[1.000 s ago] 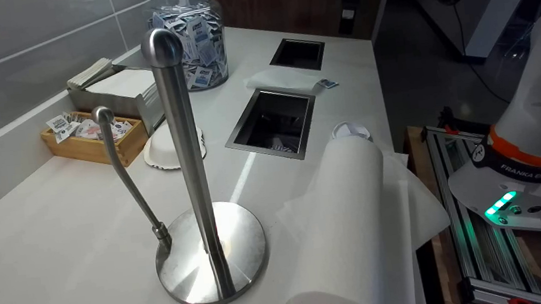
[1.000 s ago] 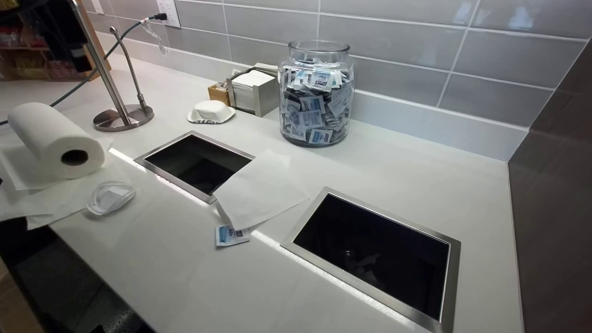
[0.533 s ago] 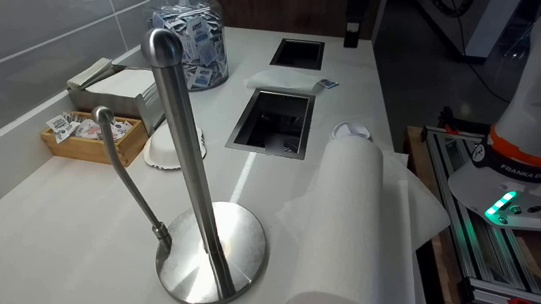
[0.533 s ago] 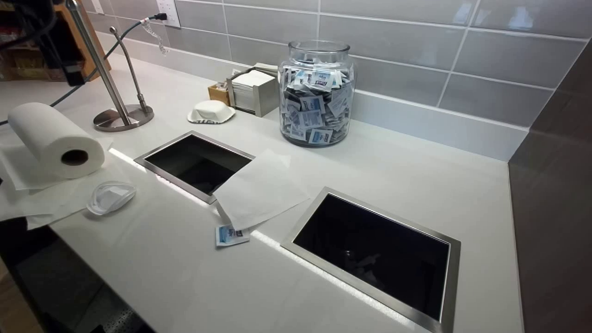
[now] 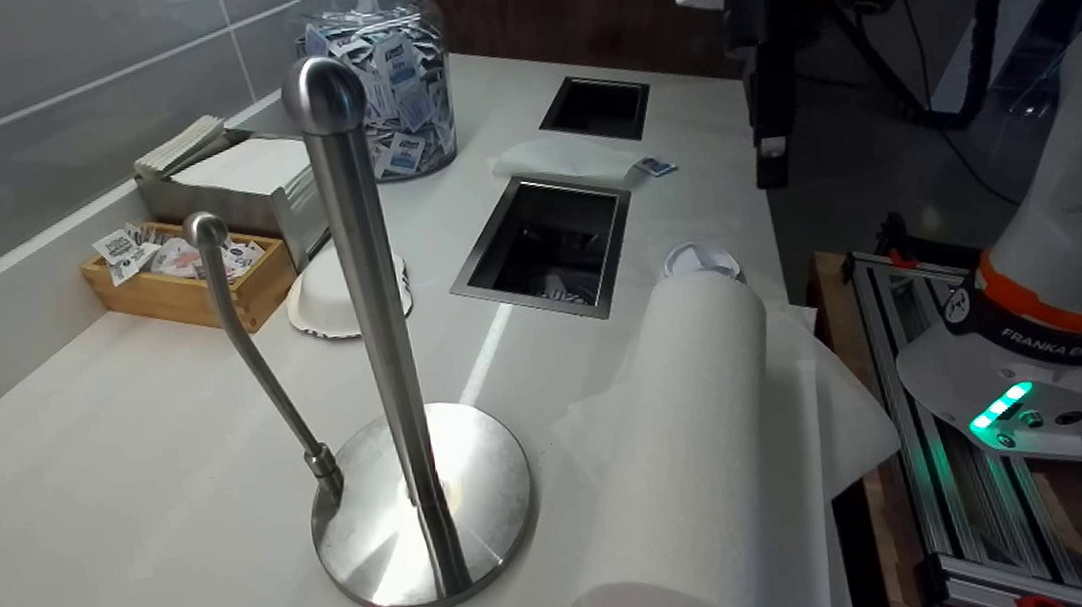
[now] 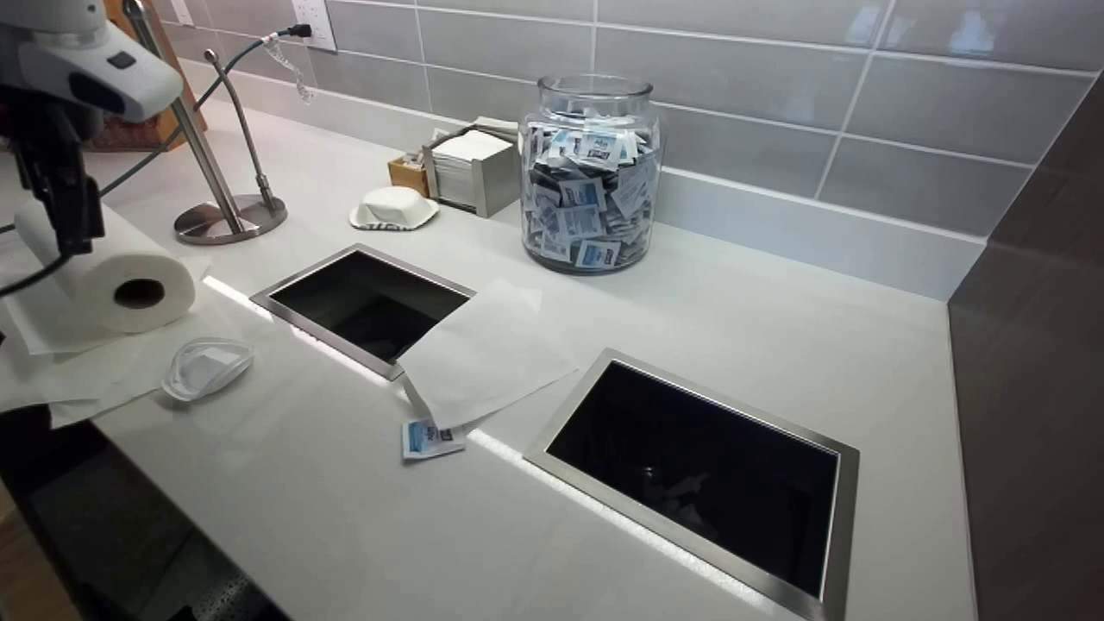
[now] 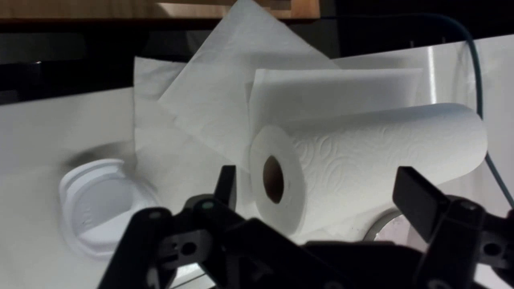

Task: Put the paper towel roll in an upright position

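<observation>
In the wrist view the tool (image 7: 317,186) has its two fingers (image 7: 417,202) spread wide apart. Between and behind them shows the paper towel roll (image 7: 385,154), lying on its side on the desk (image 7: 36,140), the brown opening of its core turned toward the left. Loose sheets (image 7: 200,104) spread beside it, and a white plastic lid (image 7: 100,200) (partly covered by the tool's dark linkage) rests near them, apart from the roll.

In an exterior view the roll lies along the desk's edge, a sheet hanging past that edge. Beside it, apart, a silver metal holder (image 5: 376,291) stands upright on its round base. The tool hangs in the air, clear of the roll, near its far end. A wooden box (image 5: 163,298) of packets and a white bowl (image 5: 330,301) sit beyond the holder.

In an exterior view the tool's lower end hides part of the roll. A glass jar (image 6: 595,105) full of sachets stands near the tiled wall (image 6: 759,69). Two metal-framed openings (image 6: 846,517) are sunk in the desk; a paper sheet (image 6: 483,358) laps over the frame of one, and its edge overlaps a blue-and-white sachet (image 6: 427,442).
</observation>
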Available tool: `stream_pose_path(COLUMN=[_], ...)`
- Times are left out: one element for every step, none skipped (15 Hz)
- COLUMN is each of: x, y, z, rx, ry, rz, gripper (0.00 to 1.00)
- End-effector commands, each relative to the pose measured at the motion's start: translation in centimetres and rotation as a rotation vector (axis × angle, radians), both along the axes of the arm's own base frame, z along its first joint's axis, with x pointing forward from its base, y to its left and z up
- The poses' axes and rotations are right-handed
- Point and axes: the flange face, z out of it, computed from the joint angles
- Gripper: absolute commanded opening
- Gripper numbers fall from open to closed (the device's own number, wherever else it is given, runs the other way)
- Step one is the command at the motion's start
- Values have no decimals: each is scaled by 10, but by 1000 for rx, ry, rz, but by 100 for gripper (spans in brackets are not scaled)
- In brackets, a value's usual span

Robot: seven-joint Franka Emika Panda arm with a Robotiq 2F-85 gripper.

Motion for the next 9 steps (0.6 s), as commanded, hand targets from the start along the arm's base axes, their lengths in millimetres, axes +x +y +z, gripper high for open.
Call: stream_pose_path(x=[-2, -5, -3, 0, 2, 3, 5, 5, 6], y=[-1, -1, -1, -1, 1, 3, 5, 8, 11], z=[-25, -33, -36, -41, -46, -53, -60, -68, -75], rx=[195, 245, 292, 336, 380, 412, 431, 447, 463], ry=[19, 15, 2, -10, -20, -20, -21, -19, -15], rz=[-1, -12, -22, -32, -37, -33, -32, -25, -16], gripper=[100, 100, 100, 100, 100, 100, 100, 100, 100])
